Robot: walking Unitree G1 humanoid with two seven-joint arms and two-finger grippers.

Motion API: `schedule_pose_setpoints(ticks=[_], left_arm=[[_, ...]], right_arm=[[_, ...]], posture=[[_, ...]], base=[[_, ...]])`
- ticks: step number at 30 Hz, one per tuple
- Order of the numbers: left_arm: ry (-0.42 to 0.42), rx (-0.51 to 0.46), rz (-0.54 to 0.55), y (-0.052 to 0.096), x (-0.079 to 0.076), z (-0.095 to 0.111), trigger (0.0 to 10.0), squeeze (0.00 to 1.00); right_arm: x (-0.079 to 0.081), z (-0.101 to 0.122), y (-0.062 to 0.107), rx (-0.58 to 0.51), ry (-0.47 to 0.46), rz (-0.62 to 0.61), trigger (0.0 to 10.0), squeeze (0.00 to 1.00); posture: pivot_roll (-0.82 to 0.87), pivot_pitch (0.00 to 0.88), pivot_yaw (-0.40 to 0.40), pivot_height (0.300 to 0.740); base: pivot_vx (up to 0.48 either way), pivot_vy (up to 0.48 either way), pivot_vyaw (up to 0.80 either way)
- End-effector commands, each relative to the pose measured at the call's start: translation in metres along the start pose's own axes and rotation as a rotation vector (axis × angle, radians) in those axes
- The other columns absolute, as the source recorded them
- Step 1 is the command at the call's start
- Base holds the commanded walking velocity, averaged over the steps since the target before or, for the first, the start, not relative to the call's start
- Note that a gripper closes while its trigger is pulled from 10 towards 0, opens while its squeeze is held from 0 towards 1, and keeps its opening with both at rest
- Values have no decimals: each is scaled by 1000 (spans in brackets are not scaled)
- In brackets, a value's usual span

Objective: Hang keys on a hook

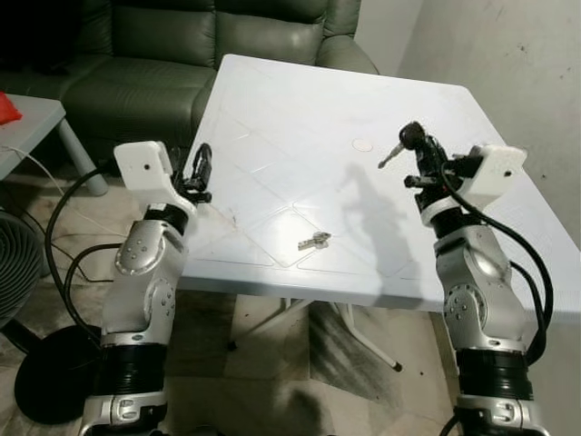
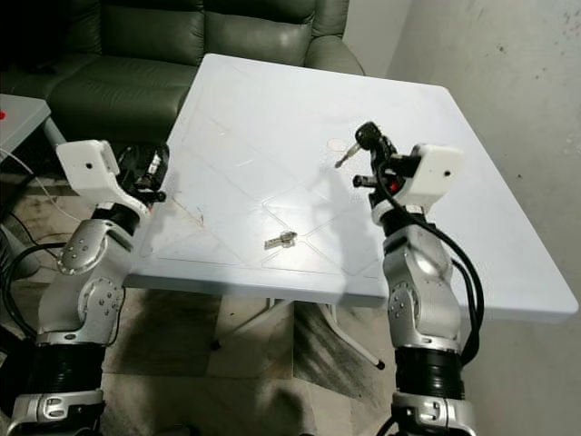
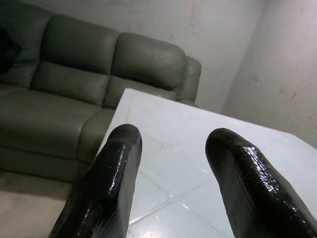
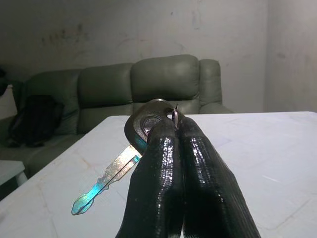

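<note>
A black-headed key with a silver blade [image 4: 130, 159] is held raised above the white square plastic table [image 1: 300, 118], over its right-hand part. It is pinched by the small metal ring through its dark head between the closed fingers of the right gripper [image 1: 416, 148], with the blade slanting downward and clear of the tabletop. A second small silver key [image 1: 313, 241] is seen lying flat on the table near the front edge, well apart from both grippers. The left gripper [image 1: 201, 169] is held at the table's left edge, its two black fingers [image 3: 106, 183] spread apart with nothing between them. A dark green leather sofa [image 3: 74, 94] is noted behind the table.
</note>
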State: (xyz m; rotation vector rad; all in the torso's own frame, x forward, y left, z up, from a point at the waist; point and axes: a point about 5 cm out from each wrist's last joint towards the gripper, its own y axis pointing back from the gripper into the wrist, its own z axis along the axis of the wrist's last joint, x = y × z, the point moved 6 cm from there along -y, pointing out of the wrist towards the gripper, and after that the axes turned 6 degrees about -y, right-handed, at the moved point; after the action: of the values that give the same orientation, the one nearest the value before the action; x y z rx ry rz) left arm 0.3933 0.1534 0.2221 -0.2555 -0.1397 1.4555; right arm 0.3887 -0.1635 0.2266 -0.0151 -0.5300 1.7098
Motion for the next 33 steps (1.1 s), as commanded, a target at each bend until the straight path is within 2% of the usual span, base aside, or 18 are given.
schedule_pose_setpoints(ticks=[1,19,33], left_arm=[[-14,-7,-2,1,-2,3,10000,0],[-88,-3,-9,3,-1,1,10000,0],[-88,-6,-8,1,-2,2,10000,0]], right_arm=[[6,14,0,-54,28,21,10000,0],[20,1,-1,-11,78,62,10000,0],[18,0,-3,-5,90,51,10000,0]], posture=[[-4,59,-74,740],[-1,63,-74,740],[0,59,-74,740]], base=[[0,0,0],[0,0,0],[0,0,0]])
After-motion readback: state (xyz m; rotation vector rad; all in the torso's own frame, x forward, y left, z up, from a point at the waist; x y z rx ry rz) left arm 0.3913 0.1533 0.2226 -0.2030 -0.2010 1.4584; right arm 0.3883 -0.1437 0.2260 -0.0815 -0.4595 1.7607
